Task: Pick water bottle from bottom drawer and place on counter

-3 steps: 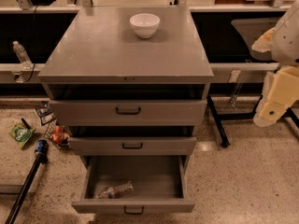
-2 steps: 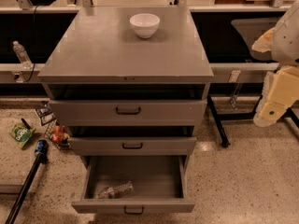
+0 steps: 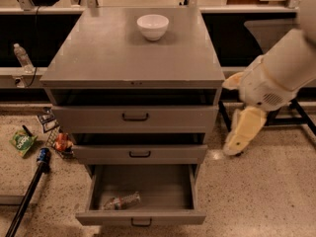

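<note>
The water bottle lies on its side near the front left of the open bottom drawer. It is clear with a dark label band. The counter is the grey cabinet top. My gripper hangs pointing down at the right of the cabinet, level with the two upper drawers. It is well above and to the right of the bottle, and nothing shows in it. The white arm reaches in from the upper right.
A white bowl stands at the back of the counter. The two upper drawers are slightly open. Another clear bottle stands on the left ledge. A green packet, a red snack bag, a blue can and a black pole lie on the floor at left.
My arm and gripper have moved left, closer to the cabinet's right side. The bottle, drawers and bowl have not moved.
</note>
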You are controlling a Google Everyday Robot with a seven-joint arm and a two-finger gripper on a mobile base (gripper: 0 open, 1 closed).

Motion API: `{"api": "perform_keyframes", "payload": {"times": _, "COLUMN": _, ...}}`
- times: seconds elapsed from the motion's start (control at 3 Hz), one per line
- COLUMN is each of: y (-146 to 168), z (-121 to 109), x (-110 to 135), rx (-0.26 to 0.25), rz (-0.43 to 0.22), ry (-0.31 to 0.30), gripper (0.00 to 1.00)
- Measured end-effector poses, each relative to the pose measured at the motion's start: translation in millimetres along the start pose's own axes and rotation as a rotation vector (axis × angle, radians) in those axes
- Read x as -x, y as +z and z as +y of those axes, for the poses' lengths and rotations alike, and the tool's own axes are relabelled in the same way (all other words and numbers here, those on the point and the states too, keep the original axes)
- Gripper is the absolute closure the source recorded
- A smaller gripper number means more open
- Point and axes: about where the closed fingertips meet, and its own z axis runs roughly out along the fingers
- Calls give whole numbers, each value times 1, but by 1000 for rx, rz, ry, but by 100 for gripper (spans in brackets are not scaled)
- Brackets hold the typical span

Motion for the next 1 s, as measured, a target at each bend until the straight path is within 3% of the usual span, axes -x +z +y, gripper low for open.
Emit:
{"api": "perform_keyframes", "payload": {"times": 0.33, "y": 86, "z": 5, "x": 18, "rx": 56, "rz": -100, "ry": -89, "gripper": 0}}
{"api": "perform_keyframes", "payload": {"times": 0.67, "y": 169, "z": 7, "x": 33, "rx": 77, "rz": -123, "ry": -150, "gripper": 0}}
{"api": "perform_keyframes", "payload": {"times": 1.0, "y": 174, "z": 0, "x": 34, "rx": 46, "rz": -132, "ry": -149, "gripper": 0}}
